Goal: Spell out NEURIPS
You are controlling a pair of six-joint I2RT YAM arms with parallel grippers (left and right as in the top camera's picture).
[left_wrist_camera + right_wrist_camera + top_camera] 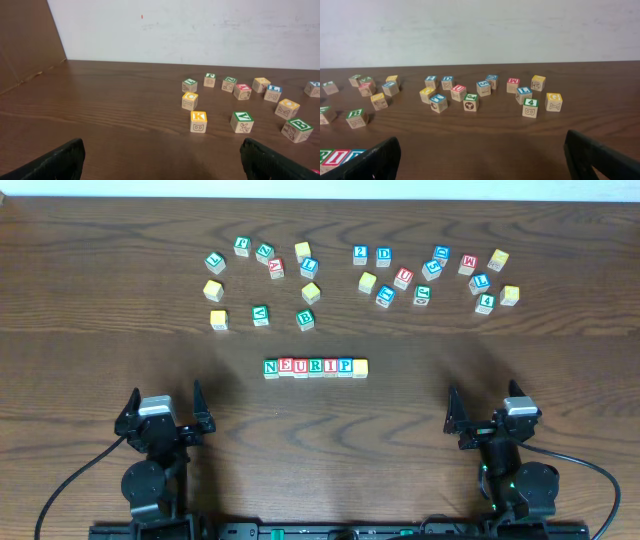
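Our left hand (165, 394) and right hand (484, 394) are both wide, holding nothing. The NEURIPS row (315, 367) sits ahead, between them. If we reach out carelessly, we could bump it crooked.

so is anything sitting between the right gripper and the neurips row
Nothing visible. Only bare table lies between the open right gripper and the yellow-topped end of the NEURIPS row. The loose cubes all sit beyond the row, on its far side.
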